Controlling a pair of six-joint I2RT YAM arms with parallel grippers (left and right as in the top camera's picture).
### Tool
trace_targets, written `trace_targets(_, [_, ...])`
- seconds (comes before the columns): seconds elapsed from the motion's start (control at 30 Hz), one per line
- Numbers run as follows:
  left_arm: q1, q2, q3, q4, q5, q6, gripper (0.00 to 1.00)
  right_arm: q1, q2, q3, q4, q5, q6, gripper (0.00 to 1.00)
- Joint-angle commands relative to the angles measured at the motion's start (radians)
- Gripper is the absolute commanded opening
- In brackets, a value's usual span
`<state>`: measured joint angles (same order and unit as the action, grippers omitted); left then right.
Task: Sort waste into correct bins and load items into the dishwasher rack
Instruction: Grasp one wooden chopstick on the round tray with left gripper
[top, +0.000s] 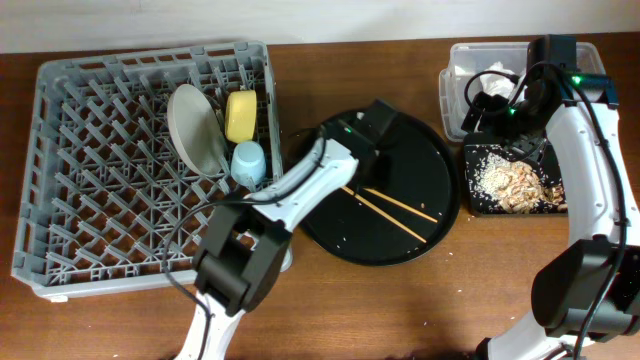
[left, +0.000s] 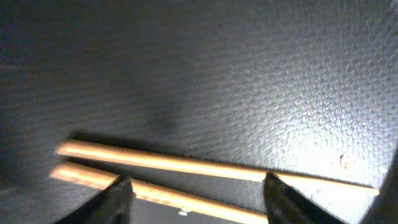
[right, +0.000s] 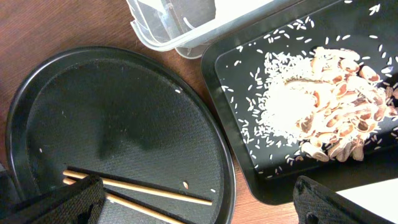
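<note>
Wide-spread left gripper (left: 198, 200) straddling slim wooden chopsticks (left: 186, 165) on pebbled round black tray (top: 420, 160); right gripper (right: 199, 205) wide, empty.

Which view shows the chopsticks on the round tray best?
Overhead: both chopsticks lie almost whole on the tray. The left wrist view shows a blurred close-up of them, one cut off at the bottom edge. The right wrist view cuts one off at the frame's bottom edge.

A robotics test bench is standing in for a kitchen dish station: the left arm (top: 310, 185) and the right arm (top: 585, 160) are hanging over a wooden surface (top: 430, 300) that is carrying a grey commercial dish rack (top: 100, 180), a round black tray (top: 420, 160), a black bin (top: 480, 205) of food scraps and a clear tub (top: 455, 90).
</note>
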<state>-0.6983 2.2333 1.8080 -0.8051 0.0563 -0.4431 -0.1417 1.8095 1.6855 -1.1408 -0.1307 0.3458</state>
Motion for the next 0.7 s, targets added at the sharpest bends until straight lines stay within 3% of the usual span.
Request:
trace_targets(0.0, [-0.026,0.045,0.003,0.034,0.027,-0.013,0.59,-0.002,-0.006,0.002,0.000,0.011,0.010,0.99])
trace_targets(0.17, [-0.031,0.059,0.003,0.042,0.022,0.014,0.50,-0.002,-0.006,0.002,0.001,0.011,0.010,0.99])
trace_targets(0.2, [-0.031,0.059,0.003,0.056,0.022,0.122,0.60,-0.002,-0.006,0.002,0.001,0.011,0.010,0.99])
trace_targets(0.23, [-0.029,0.059,0.006,0.069,0.023,0.255,0.76,-0.002,-0.006,0.002,0.001,0.011,0.010,0.98])
trace_targets(0.27, [-0.027,0.059,0.018,0.068,0.023,0.438,0.83,-0.002,-0.006,0.002,0.003,0.011,0.010,0.98])
trace_targets(0.3, [-0.026,0.052,0.030,0.060,0.022,0.653,0.85,-0.002,-0.006,0.002,0.005,0.011,0.010,0.99])
trace_targets(0.33, [-0.026,0.047,0.034,0.056,0.023,0.791,0.87,-0.002,-0.006,0.002,0.004,0.011,0.010,0.98])
trace_targets(0.47, [-0.027,0.049,0.023,0.030,0.023,1.247,0.86,-0.002,-0.006,0.002,0.004,0.011,0.010,0.98])
trace_targets(0.57, [-0.028,0.081,0.023,0.038,0.026,1.313,0.85,-0.002,-0.006,0.002,0.004,0.011,0.010,0.98])
trace_targets(0.67, [-0.032,0.104,0.023,0.040,0.013,1.329,0.76,-0.002,-0.006,0.002,0.003,0.011,0.010,0.98])
